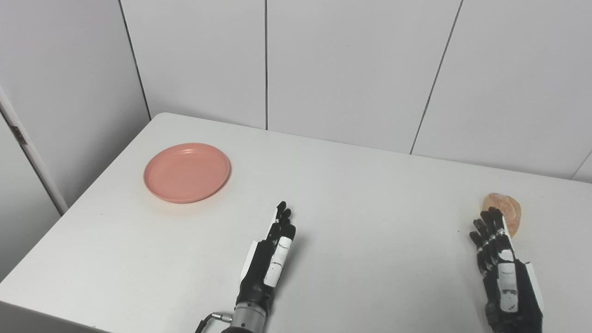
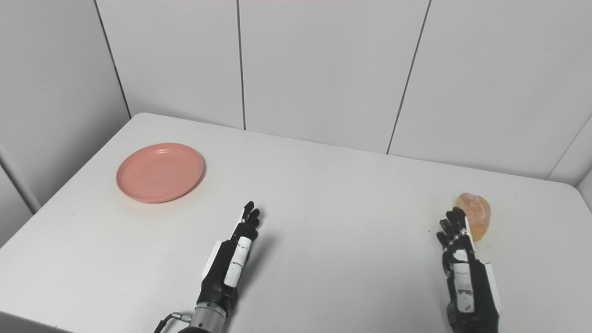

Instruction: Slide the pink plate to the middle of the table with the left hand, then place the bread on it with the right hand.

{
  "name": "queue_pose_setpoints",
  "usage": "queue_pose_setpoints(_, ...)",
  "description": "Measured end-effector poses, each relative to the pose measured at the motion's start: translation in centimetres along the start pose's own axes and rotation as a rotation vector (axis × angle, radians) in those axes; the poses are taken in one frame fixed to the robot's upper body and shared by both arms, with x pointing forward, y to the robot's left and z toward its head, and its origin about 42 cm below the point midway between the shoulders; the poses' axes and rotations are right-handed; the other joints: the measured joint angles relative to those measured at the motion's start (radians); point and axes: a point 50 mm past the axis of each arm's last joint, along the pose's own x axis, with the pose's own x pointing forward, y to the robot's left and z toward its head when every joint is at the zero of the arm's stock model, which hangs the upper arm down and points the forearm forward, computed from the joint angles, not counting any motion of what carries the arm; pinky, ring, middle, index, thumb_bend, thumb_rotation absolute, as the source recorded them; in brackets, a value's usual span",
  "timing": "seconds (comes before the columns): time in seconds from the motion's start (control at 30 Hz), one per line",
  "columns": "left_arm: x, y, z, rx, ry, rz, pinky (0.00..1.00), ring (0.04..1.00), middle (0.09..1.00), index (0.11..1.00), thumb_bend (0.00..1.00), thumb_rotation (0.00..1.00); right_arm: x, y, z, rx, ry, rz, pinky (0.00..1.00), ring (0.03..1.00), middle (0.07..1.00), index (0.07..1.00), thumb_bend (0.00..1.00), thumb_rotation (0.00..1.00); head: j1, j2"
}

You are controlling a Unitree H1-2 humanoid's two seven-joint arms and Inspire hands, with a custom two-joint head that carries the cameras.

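Note:
The pink plate (image 1: 187,172) lies empty on the far left of the white table (image 1: 351,194). The bread (image 1: 506,210), a small tan roll, lies near the right edge. My left hand (image 1: 273,256) is open with fingers straight, above the table's front middle, well to the right of and nearer than the plate. My right hand (image 1: 502,266) is open and empty, its fingertips just in front of the bread and partly covering its near side. Both also show in the right eye view: the plate (image 2: 160,172), the bread (image 2: 475,214).
White panelled walls stand close behind and to the left of the table. The table's left edge runs just beside the plate, and its right edge lies close beyond the bread.

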Motion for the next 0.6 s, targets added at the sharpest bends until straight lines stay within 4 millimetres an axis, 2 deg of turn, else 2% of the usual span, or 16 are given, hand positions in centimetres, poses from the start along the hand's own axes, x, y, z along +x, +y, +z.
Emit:
queue_pose_setpoints(0.33,0.3,0.3,-0.1,-0.019,-0.037,0.013,1.00,1.000,1.000,1.000,0.73,1.00,0.3,0.0,-0.2,-0.001,-0.010,0.003,1.00,1.000,1.000,1.000,0.77,0.95,-0.032,-0.012)
queue_pose_setpoints(0.53,0.9,2.0,0.4,-0.095,-0.012,0.070,1.00,1.000,1.000,1.000,0.78,0.99,0.1,0.2,-0.1,0.005,-0.017,0.013,1.00,1.000,1.000,1.000,0.80,0.94,-0.052,-0.003)
queue_pose_setpoints(0.6,1.2,2.8,1.1,-0.098,-0.029,0.083,1.00,1.000,1.000,1.000,0.77,0.98,-0.1,0.2,0.1,0.003,-0.021,0.012,1.00,1.000,1.000,1.000,0.78,0.95,-0.064,0.000)
